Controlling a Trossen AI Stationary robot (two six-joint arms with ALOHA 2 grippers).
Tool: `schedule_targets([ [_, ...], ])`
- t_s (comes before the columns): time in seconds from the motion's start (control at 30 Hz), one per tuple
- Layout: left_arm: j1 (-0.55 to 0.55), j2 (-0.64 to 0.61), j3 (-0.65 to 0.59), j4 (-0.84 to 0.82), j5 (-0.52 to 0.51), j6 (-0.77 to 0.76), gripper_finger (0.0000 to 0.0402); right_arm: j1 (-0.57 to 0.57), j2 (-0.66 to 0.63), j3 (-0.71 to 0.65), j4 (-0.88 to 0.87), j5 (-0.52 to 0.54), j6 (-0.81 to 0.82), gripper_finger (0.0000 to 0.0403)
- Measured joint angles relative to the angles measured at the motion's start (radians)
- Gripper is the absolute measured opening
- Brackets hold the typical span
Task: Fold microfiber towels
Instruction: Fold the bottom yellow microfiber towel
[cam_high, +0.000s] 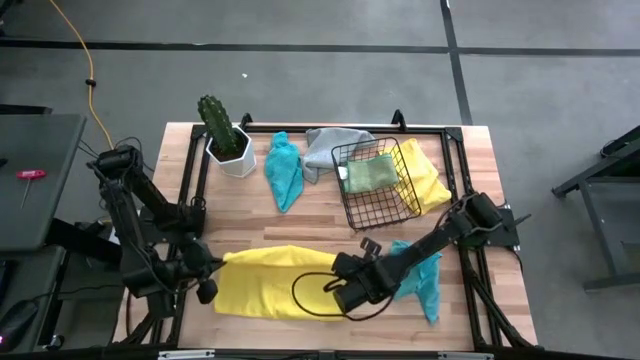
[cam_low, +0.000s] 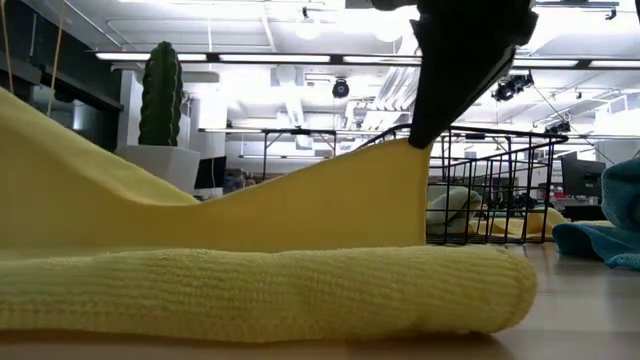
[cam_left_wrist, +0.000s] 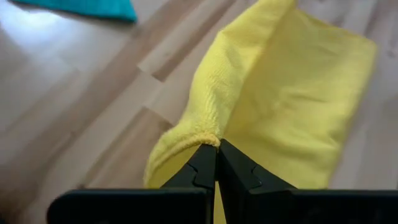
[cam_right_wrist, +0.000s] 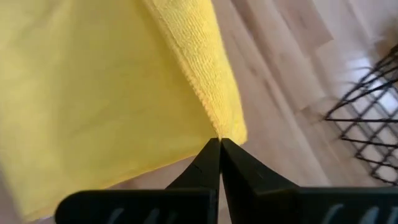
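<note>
While I watch from far away, my left gripper (cam_high: 207, 290) is pressed tight on one corner of the yellow towel (cam_high: 270, 280), near the front left corner of the desk (cam_high: 300, 222). The towel lies along the front edge, folded over. My right gripper (cam_high: 345, 295) pinches its other end and lifts that corner up. A teal towel (cam_high: 422, 280) lies just beside it to the right. Farther back sit a cactus (cam_high: 215, 122), another teal towel (cam_high: 284, 170), a grey towel (cam_high: 325, 148) and the black basket (cam_high: 378, 185) with a green towel (cam_high: 370, 172) in it.
</note>
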Motion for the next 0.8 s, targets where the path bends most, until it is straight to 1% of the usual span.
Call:
schedule_targets([
  [0.4, -0.042, 0.0, -0.002, 0.143, 0.112, -0.027, 0.0, 0.079, 0.0, -0.001, 0.154, -0.016, -0.001, 0.0],
  [0.47, -0.044, 0.0, -0.002, 0.165, 0.144, -0.027, 0.0, 0.089, 0.0, -0.001, 0.175, -0.018, 0.0, 0.0],
  [0.57, -0.044, 0.0, -0.002, 0.189, 0.188, -0.027, 0.0, 0.103, 0.0, -0.001, 0.197, -0.027, 0.0, 0.0],
  [0.8, -0.043, 0.0, -0.002, 0.203, 0.242, -0.027, 0.0, 0.13, 0.009, -0.002, 0.236, -0.045, 0.002, 0.0],
])
